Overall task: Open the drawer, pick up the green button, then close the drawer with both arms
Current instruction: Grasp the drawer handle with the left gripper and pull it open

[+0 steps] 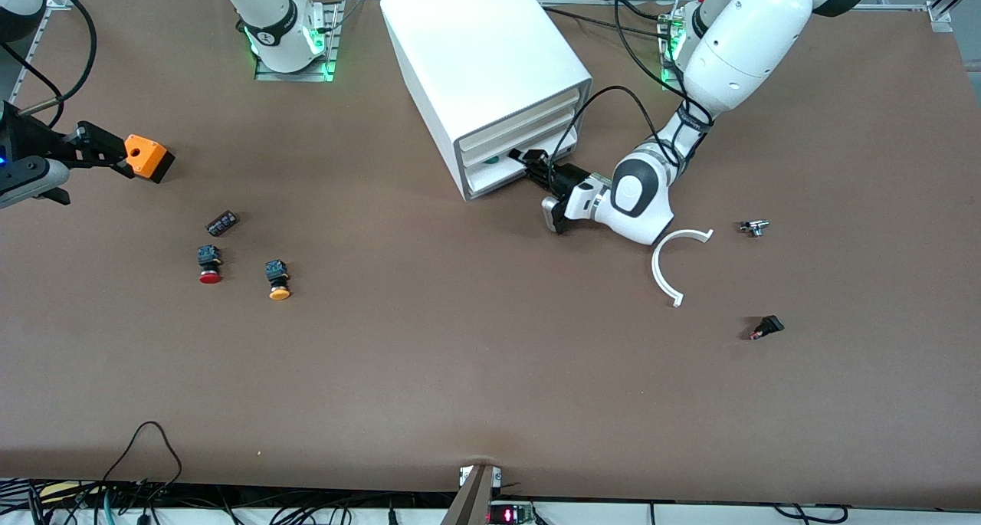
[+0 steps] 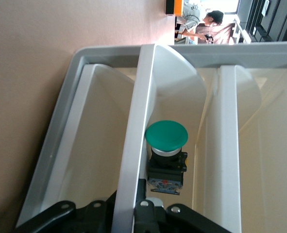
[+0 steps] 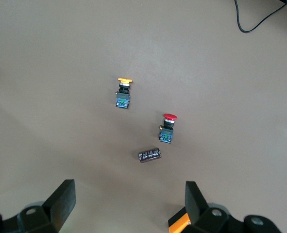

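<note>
Now at the pull: left gripper (image 2: 133, 213) clamped on front lip of the drawer (image 2: 133, 145), third one down in the cabinet (image 1: 483, 65).
Green button (image 2: 166, 134) lying inside that drawer, close by the gripped edge. Right gripper (image 3: 128, 204) spread wide, empty, waiting over the table above the red button (image 3: 168, 127) and yellow button (image 3: 124, 92). Next, likely: draw straight out, level, until cap is reachable.
</note>
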Robot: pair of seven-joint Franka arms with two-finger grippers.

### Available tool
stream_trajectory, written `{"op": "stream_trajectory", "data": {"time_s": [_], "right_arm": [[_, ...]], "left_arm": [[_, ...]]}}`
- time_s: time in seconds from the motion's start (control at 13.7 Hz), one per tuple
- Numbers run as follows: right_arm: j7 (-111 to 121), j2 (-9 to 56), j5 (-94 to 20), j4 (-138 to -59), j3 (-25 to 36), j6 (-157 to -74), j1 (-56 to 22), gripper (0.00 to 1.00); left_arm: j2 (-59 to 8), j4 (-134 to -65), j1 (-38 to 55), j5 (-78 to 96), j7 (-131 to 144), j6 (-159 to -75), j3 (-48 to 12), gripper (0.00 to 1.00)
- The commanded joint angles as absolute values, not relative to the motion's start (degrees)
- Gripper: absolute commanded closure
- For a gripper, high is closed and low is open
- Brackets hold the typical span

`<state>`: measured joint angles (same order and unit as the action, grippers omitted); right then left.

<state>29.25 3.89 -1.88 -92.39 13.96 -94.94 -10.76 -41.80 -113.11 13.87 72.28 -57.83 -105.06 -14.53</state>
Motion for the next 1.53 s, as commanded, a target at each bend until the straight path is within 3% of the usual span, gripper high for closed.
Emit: {"op": "stream_trajectory", "data": {"time_s": [0.0,1.09,1.17,1.24,1.46], "right_arm": [[29.0,4.8,-2.2,-90.8,14.1,-94.6,-11.0,0.0],[29.6,9.4,-5.0,-90.1,14.1,-99.8,-10.9,0.0],[29.8,9.8,-5.5,-90.1,14.1,-99.7,-11.1,0.01],[29.7,10.1,-5.6,-90.1,14.0,-99.7,-11.0,0.0],[29.7,10.1,-5.6,-90.2,14.0,-99.1,-11.0,0.0]], "left_arm": [[-42.0,-111.8,13.4,73.6,-54.7,-106.2,-13.5,0.93],[-43.6,-106.2,11.3,72.6,-51.9,-106.1,-8.9,0.91],[-43.6,-106.1,11.3,72.6,-51.8,-106.0,-8.7,0.77],[-43.4,-106.3,11.2,72.6,-50.9,-105.8,-8.7,0.01],[-43.0,-106.3,7.3,65.5,-44.9,-103.2,-8.7,0.0]]}}
